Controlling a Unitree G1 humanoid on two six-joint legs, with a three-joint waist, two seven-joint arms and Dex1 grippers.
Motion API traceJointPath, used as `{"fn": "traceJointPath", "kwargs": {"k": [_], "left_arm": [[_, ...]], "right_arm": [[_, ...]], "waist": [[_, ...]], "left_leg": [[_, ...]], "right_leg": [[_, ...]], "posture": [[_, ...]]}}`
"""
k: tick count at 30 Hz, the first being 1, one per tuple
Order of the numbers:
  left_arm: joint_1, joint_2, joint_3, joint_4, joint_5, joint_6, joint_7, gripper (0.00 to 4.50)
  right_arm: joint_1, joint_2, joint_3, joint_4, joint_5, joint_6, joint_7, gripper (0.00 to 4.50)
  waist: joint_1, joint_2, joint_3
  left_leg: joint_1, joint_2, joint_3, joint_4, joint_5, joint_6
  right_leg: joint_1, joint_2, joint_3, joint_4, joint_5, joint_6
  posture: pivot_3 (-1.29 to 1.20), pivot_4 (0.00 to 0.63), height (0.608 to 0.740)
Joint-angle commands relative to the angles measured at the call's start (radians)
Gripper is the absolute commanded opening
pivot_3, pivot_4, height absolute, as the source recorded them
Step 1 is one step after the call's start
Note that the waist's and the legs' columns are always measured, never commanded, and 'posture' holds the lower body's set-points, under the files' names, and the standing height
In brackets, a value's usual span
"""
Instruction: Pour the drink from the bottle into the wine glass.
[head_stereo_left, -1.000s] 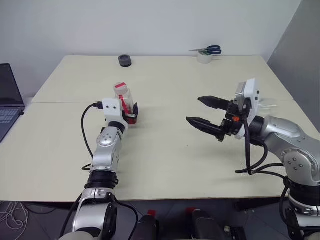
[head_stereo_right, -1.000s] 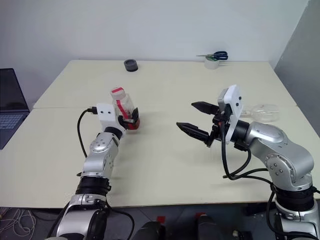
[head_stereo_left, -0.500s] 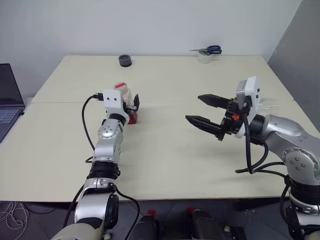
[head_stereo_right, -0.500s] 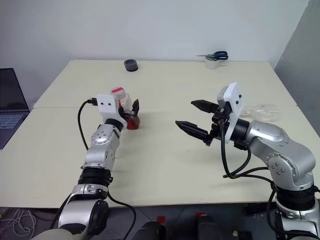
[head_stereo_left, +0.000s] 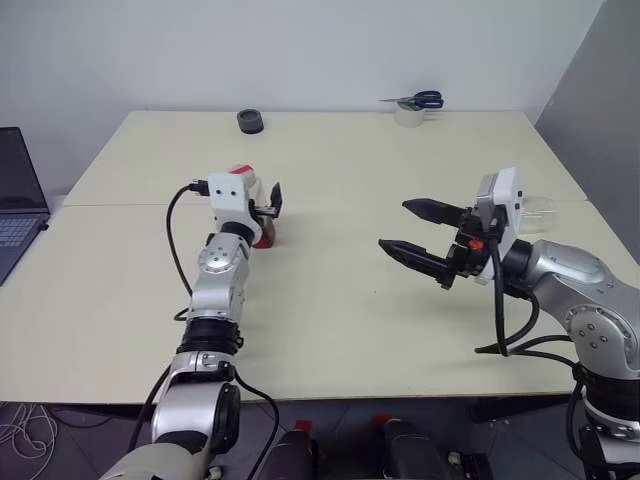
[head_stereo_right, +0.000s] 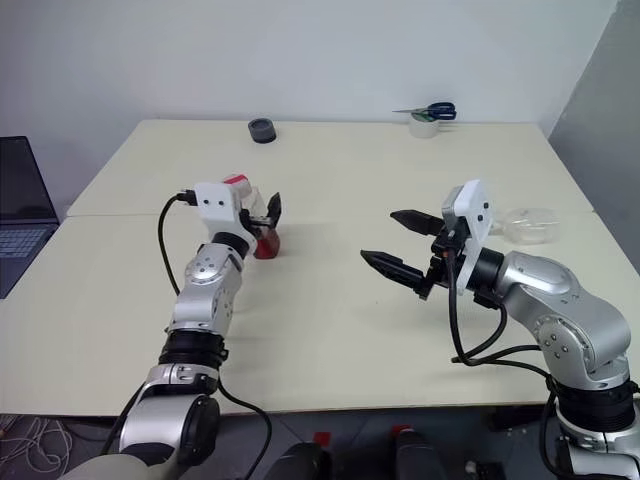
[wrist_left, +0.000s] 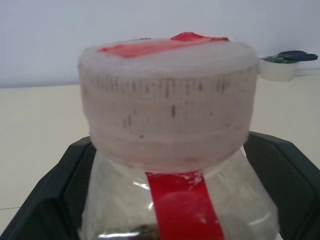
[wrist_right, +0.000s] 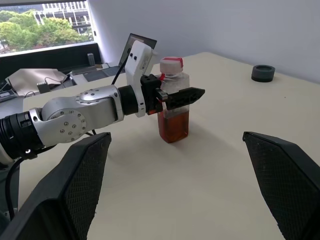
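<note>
The bottle (wrist_right: 173, 107) stands upright on the table (head_stereo_left: 330, 300), left of the middle. It is clear, with a pale cap (wrist_left: 167, 95) and a red strip down its front. The reddish-brown drink (wrist_right: 173, 127) fills its lower part. My left gripper (head_stereo_left: 266, 203) is open, with one black finger (wrist_right: 182, 96) on each side of the bottle's shoulder, just under the cap. My right gripper (head_stereo_left: 393, 224) is open and empty above the table to the right, pointing at the bottle. The wine glass (head_stereo_right: 528, 222) is a clear shape on the table behind my right wrist, partly hidden.
A laptop (head_stereo_left: 15, 200) sits at the table's left edge. At the far edge are a black round object (head_stereo_left: 250, 121) and a tape roll (head_stereo_left: 410, 115) with blue-handled scissors (head_stereo_left: 420, 100) on it. Open tabletop lies between the two grippers.
My left gripper has risen along the bottle from its body to just under the cap, still open. The bottle has stayed on the table. The right gripper has hardly moved.
</note>
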Motion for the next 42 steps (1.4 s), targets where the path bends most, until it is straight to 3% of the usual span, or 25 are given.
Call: {"fn": "traceJointPath", "kwargs": {"k": [1,2,5,12,20,23,28,31,34,42], "left_arm": [[-0.019,0.003,0.007,-0.02,-0.01,-0.021,-0.004,4.46],[-0.015,0.003,0.008,-0.021,-0.012,-0.021,-0.006,4.46],[-0.008,0.003,0.01,-0.024,-0.015,-0.022,-0.01,3.86],[0.003,0.004,0.013,-0.033,-0.018,-0.021,-0.014,1.82],[0.022,0.009,0.012,-0.056,-0.012,0.005,-0.01,1.77],[0.033,0.012,-0.003,-0.101,-0.011,0.05,-0.023,1.77],[0.054,0.025,-0.077,-0.303,-0.092,0.196,-0.204,1.77],[0.083,0.066,-0.181,-0.467,-0.186,0.304,-0.426,1.77],[0.092,0.1,-0.228,-0.557,-0.258,0.39,-0.549,1.77],[0.035,0.135,-0.247,-0.507,-0.279,0.397,-0.683,1.77]], "right_arm": [[-0.019,-0.006,-0.019,-0.032,0.012,-0.009,-0.005,4.5],[-0.027,-0.006,-0.019,-0.033,0.016,-0.003,-0.009,4.5],[-0.046,-0.004,-0.02,-0.033,0.025,0.011,-0.019,4.5],[-0.071,0.001,-0.016,-0.032,0.033,0.033,-0.031,4.5],[-0.067,0.003,-0.012,-0.03,0.023,0.031,-0.037,4.5],[-0.071,-0.038,0.044,-0.01,-0.095,-0.003,-0.048,4.5],[-0.193,0.06,0.053,0.079,-0.166,-0.003,-0.173,4.5],[-0.247,0.125,0.054,0.105,-0.152,0.015,-0.199,4.5],[-0.254,0.162,0.037,0.088,-0.077,0.052,-0.178,4.5],[-0.259,0.107,0.014,0.003,0.087,0.185,-0.136,4.5]], "waist": [[0.0,0.0,0.0],[0.0,0.0,0.0],[0.0,0.0,0.0],[0.001,0.0,0.0],[0.001,0.0,0.0],[0.0,0.0,0.0],[-0.003,0.0,0.0],[-0.005,0.0,0.0],[-0.004,0.0,0.0],[-0.008,0.0,0.0]], "left_leg": [[0.0,0.0,0.0,0.0,0.0,0.0],[0.0,0.0,0.0,0.0,0.0,0.0],[0.0,0.0,0.0,0.0,0.0,0.0],[0.0,0.0,0.0,0.0,0.0,0.0],[0.0,0.0,0.0,0.0,0.0,0.0],[0.0,0.0,0.0,0.0,0.0,0.0],[0.0,0.0,0.001,0.0,0.0,0.0],[-0.001,0.0,0.0,0.0,0.0,0.0],[-0.002,0.0,0.0,0.0,0.0,0.0],[-0.001,0.0,0.0,0.0,0.0,0.001]], "right_leg": [[0.0,0.0,0.0,0.0,0.0,0.0],[0.0,0.0,0.0,0.0,0.0,0.0],[0.0,0.0,0.0,0.0,0.0,0.0],[0.0,0.0,0.0,0.0,0.0,0.0],[0.0,0.0,0.0,0.0,0.0,0.0],[0.0,0.0,0.0,0.0,0.0,0.0],[-0.001,0.0,0.001,0.002,0.0,0.0],[-0.002,0.0,0.001,0.002,0.0,0.0],[-0.002,-0.001,0.001,0.0,0.0,0.0],[-0.001,0.0,0.0,0.001,0.0,0.0]], "posture": [[0.0,0.15,0.74],[0.0,0.15,0.74],[0.0,0.15,0.74],[0.0,0.15,0.74],[0.0,0.15,0.74],[0.0,0.15,0.74],[0.0,0.15,0.74],[0.0,0.15,0.74],[0.0,0.15,0.74],[0.0,0.15,0.74]]}}
